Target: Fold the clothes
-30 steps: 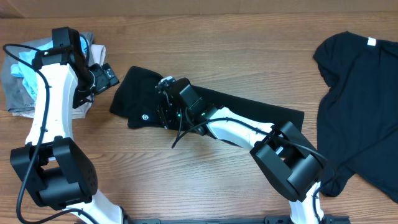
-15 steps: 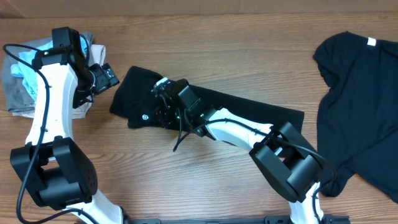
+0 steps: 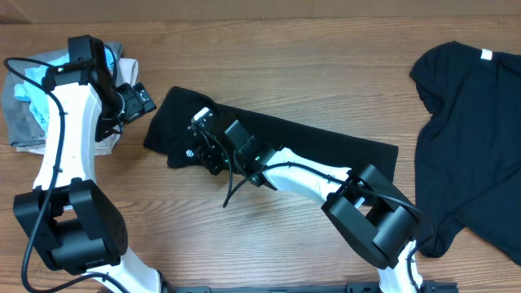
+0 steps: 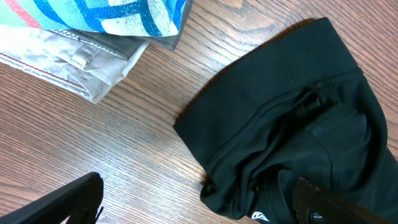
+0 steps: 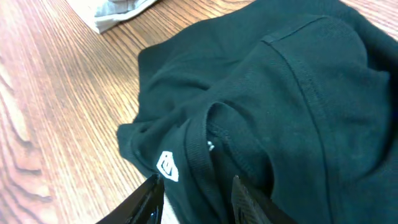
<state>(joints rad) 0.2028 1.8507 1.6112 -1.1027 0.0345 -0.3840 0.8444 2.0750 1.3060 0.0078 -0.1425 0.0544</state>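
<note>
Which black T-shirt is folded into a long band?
The folded T-shirt in the middle, under the right gripper; the other T-shirt lies spread out at the table's right edge.

**Black T-shirts:** two. One folded T-shirt (image 3: 326, 142) at table centre, one spread T-shirt (image 3: 472, 122) at 3 o'clock.
**Other textiles:** at least two, piled at 10 o'clock. One blue striped cloth (image 3: 37, 77) lies on one beige garment (image 3: 20, 122).
**White marks:** two. One logo (image 3: 190, 151) on the folded shirt, one tag (image 3: 487, 55) on the spread shirt.
**My arms:** two.
**My grippers:** two, the left gripper (image 3: 140, 99) and the right gripper (image 3: 198, 137).
**Table** (image 3: 269, 49): one.
</note>
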